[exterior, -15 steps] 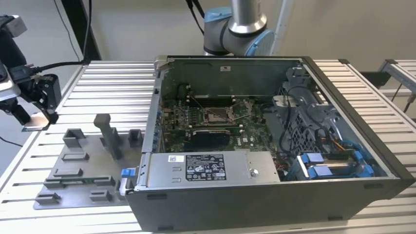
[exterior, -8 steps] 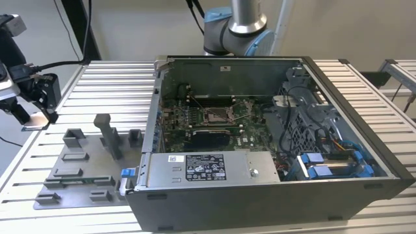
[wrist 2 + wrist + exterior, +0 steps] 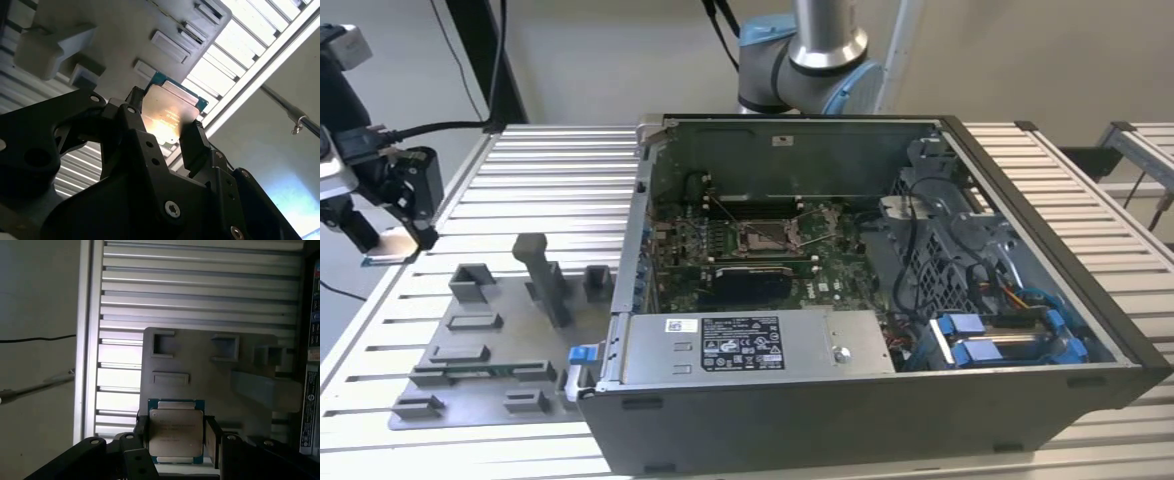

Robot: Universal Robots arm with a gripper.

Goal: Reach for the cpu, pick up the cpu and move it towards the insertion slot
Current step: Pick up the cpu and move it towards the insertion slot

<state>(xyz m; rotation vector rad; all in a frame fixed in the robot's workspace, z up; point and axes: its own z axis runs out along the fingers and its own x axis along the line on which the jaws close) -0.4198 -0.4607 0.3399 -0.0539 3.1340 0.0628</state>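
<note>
My gripper (image 3: 390, 244) hangs at the exterior view's far left, over the slatted table's edge, shut on the cpu (image 3: 387, 250). Both wrist views show the cpu (image 3: 176, 432) (image 3: 170, 112) as a thin square chip with a silvery top and a green rim. A black finger (image 3: 212, 437) presses each of two opposite sides, and the chip is held clear of the grey fixture plate (image 3: 200, 370). The insertion slot (image 3: 767, 236), a silver-framed socket on the green board, lies inside the open computer case, far to the exterior view's right of the gripper.
The grey fixture plate (image 3: 494, 340) with raised blocks and a tall post (image 3: 540, 275) lies between the gripper and the case. The case wall (image 3: 638, 230) stands upright beside the board. Cables, a drive cage (image 3: 987, 340) and a power supply (image 3: 740, 350) crowd the case.
</note>
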